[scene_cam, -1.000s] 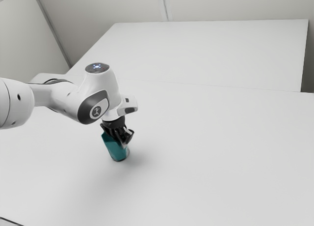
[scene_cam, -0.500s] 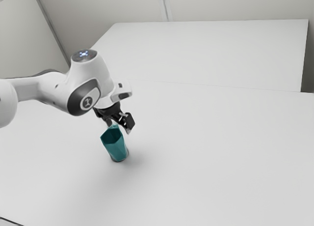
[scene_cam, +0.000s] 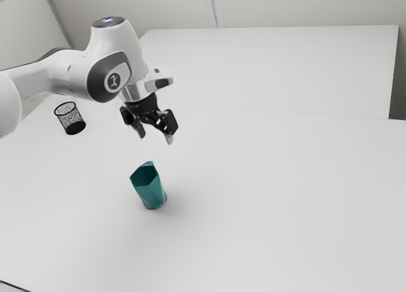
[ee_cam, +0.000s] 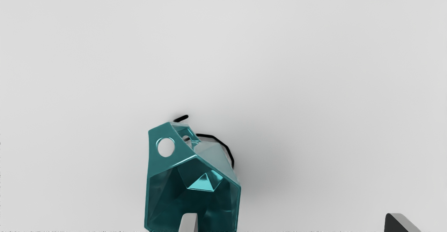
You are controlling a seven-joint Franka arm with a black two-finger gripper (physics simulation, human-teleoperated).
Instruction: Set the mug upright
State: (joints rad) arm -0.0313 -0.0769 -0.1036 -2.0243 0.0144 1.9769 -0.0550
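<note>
The gripper point(scene_cam: 154, 133) hangs above the table, fingers spread wide with nothing between them. Below it in the exterior view stands the teal faceted mug point(scene_cam: 150, 189), its base down on the table and its opening facing up, leaning a little toward the exterior view's left. A gap separates mug and fingers. In the wrist view the gripper point(ee_cam: 291, 222) has its two tips far apart, and one of them overlaps the dark opening of the mug point(ee_cam: 167, 169), whose side has a round hole.
A black mesh cup point(scene_cam: 70, 119) appears by the arm at the exterior view's left. The white table point(scene_cam: 273, 203) extends around the mug, and a second white surface point(scene_cam: 273, 70) lies behind it.
My hand has risen well away from the mug, and its fingers have come off it. The mug remains where it stood. The mesh cup has come into view from behind the arm.
</note>
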